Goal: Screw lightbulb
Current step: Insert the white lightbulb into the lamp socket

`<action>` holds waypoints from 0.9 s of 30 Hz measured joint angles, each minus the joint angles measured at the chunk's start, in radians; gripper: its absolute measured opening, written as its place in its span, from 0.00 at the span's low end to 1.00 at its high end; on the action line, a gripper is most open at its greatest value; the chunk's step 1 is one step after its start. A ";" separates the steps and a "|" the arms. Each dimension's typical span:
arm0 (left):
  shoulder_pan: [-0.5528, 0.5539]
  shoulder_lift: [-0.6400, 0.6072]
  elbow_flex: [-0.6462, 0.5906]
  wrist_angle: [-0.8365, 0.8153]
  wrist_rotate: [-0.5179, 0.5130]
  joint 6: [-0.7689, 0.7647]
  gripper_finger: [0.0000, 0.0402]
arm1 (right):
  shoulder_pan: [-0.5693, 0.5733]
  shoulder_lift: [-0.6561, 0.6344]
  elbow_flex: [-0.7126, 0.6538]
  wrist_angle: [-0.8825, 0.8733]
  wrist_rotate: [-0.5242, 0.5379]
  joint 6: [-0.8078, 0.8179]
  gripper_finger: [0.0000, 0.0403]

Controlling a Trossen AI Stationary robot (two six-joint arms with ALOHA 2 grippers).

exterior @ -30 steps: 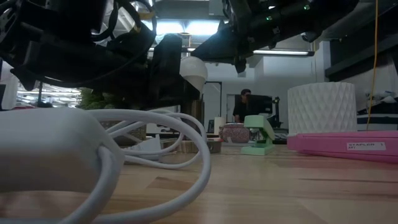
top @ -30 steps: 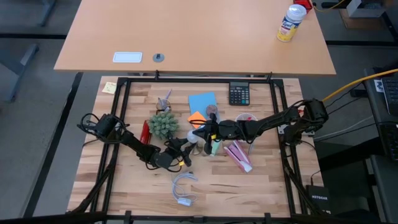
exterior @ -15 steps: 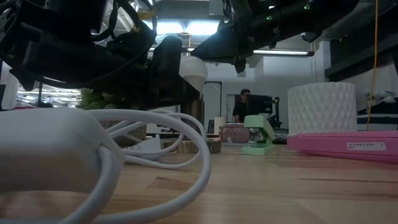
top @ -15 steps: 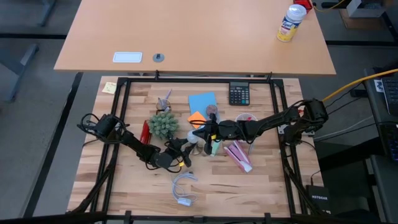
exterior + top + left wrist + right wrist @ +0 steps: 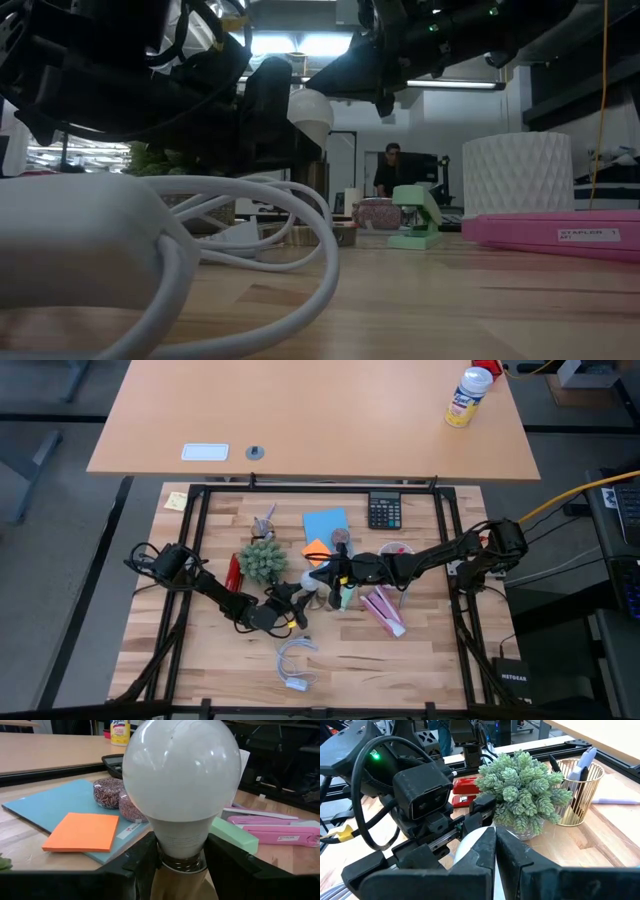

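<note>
Lightbulb point(image 5: 181, 775): held above the surface point(image 5: 400, 660) near mid-table, globe up. In the left wrist view its grey screw base sits down between the left pincer's two dark fingers point(image 5: 137, 862), with a tan, tube-like piece directly under the threads. Whether that piece is the socket, and whether any threads are already engaged, cannot be told.

Left pincer point(image 5: 181, 865): clamped on the lightbulb at the neck, fingers partly spread to the base's width. In the high view the left pincer point(image 5: 292, 603) lies just in front of the green plant point(image 5: 262, 559).

Right pincer point(image 5: 496, 851): fingers pressed together, tips right at the top of the white globe, which shows as a pale curve behind them in the right wrist view. The two arms meet over the bulb in the high view; the right pincer point(image 5: 326, 576) reaches in from the right side. Touching or just clear of the glass: cannot tell.

Step in hand (judgement): mid-screwing, the left arm steadying the base while the right arm works on the globe.

Next move calls for: rotation about the bulb's own axis with the base kept straight over the tube; any tilt risks cross-threading. Closed tips on smooth glass give little purchase, so light downward pressure is probably needed.

Nearby: white looped cord point(image 5: 295, 663) lies on the surface toward the front, well apart from the bulb.
</note>
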 joint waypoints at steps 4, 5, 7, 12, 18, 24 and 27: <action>0.000 0.000 0.000 0.000 0.000 0.000 0.38 | 0.000 0.000 0.000 0.000 0.000 0.000 0.04; 0.000 0.000 0.000 0.000 0.000 0.000 0.38 | 0.000 0.000 0.000 0.000 0.000 0.000 0.04; 0.000 0.000 0.000 0.000 0.000 0.000 0.38 | 0.000 0.000 0.000 0.000 0.000 0.000 0.04; 0.000 0.000 0.000 0.000 0.000 0.000 0.38 | 0.000 0.000 0.000 0.000 0.005 0.000 0.04; 0.000 0.000 0.000 0.000 -0.001 0.000 0.38 | 0.000 0.001 -0.002 0.027 0.007 0.000 0.04; 0.000 0.000 0.000 0.000 0.000 0.000 0.38 | 0.000 0.004 -0.004 0.068 0.001 0.000 0.04; 0.000 0.001 0.000 0.000 0.000 0.000 0.38 | 0.001 0.004 -0.004 0.069 0.001 0.000 0.04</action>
